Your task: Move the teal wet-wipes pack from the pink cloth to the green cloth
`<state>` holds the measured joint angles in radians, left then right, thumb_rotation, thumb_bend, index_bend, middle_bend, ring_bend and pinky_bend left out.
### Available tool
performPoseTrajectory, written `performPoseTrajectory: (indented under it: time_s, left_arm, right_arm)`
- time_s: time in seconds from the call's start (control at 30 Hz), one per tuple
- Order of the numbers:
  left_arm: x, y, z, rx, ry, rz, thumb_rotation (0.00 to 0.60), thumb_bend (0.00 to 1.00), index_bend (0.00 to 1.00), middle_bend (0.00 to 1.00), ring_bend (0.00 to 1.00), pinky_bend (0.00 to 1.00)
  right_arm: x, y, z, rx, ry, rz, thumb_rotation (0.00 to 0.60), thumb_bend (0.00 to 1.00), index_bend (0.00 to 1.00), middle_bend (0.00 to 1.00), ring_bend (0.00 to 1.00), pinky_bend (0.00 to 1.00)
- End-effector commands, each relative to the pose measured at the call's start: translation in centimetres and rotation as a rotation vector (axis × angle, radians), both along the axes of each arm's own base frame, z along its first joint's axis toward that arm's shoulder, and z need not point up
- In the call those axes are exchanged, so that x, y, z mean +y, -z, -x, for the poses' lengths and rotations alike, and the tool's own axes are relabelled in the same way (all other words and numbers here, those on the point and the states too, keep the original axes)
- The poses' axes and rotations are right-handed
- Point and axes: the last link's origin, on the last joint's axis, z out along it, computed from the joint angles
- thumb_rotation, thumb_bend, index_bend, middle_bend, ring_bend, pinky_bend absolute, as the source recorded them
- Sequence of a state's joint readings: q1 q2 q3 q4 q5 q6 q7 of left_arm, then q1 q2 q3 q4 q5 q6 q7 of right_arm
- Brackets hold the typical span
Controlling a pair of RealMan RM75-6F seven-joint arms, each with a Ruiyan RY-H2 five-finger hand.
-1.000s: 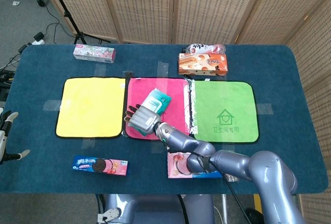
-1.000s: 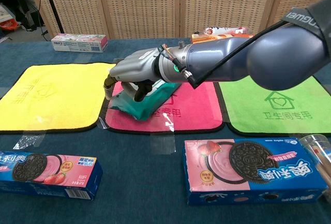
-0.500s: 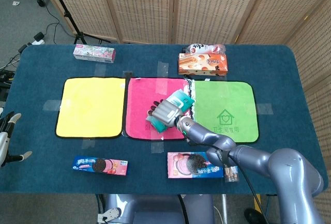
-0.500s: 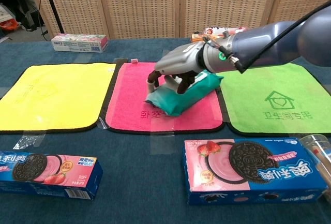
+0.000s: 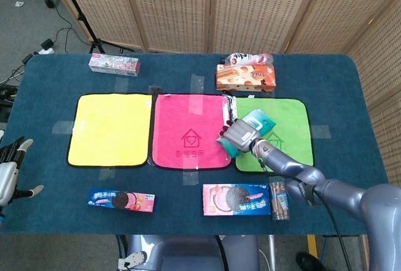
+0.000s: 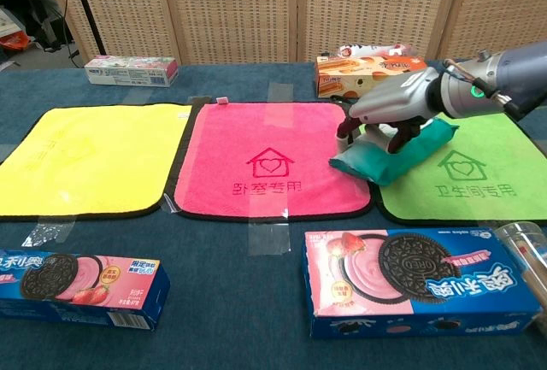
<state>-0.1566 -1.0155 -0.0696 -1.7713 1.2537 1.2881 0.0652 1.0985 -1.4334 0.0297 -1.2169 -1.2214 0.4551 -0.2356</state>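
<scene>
We see our right hand (image 6: 395, 112) clasping the pack (image 6: 393, 149), fingers wrapped over it, straddling the pink cloth (image 6: 269, 161)–green cloth (image 6: 479, 178) seam, long axis pointing rightward onto green.

My right arm (image 6: 504, 88) is clad in smooth, glossy blue-grey shells, with a thin black cable running along its forearm. Its right hand (image 6: 386, 112) wears a paler silver-grey back and dark fingers (image 6: 345, 133). My left hand (image 5: 11, 169) is whitish-grey with dark, pale-tipped fingers.
</scene>
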Motion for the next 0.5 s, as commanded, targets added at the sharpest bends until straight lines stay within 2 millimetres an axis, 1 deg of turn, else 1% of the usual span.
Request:
performPoseTrajectory:
  time_s: [0.03,0.1,0.13,0.3,0.4,0.5]
  left_arm:
    - [0.0,0.2,-0.1,0.004,0.003,0.004,0.6,0.01,0.0,0.0,0.0,0.0]
    - [0.0,0.3,-0.2,0.008,0.005,0.007,0.6,0.01,0.0,0.0,0.0,0.0]
    - [0.0,0.4,-0.2,0.01,0.007,0.009,0.6,0.01,0.0,0.0,0.0,0.0]
    - [-0.1,0.5,-0.5,0.014,0.018,0.01,0.6,0.01,0.0,0.0,0.0,0.0]
    - [-0.2,0.6,-0.6,0.013,0.023,0.01,0.6,0.01,0.0,0.0,0.0,0.0]
    - [-0.2,0.5,-0.7,0.011,0.026,0.009,0.6,0.01,0.0,0.0,0.0,0.0]
  right_arm:
    - [0.2,-0.9,1.4,0.003,0.014,0.008,0.6,1.0,0.26,0.26,0.16,0.3]
    - [0.4,-1.5,2.2,0.004,0.023,0.012,0.6,1.0,0.26,0.26,0.16,0.3]
    - [0.4,-2.0,3.0,0.017,0.025,0.019,0.6,1.0,0.26,0.26,0.16,0.3]
    - [0.7,-3.0,4.6,0.02,0.035,0.027,0.6,1.0,0.26,0.26,0.16,0.3]
    - [0.8,-3.5,4.9,0.006,0.038,0.026,0.6,1.0,0.26,0.26,0.16,0.3]
    - [1.1,-3.9,4.7,-0.021,0.029,0.024,0.6,1.0,0.26,0.26,0.16,0.3]
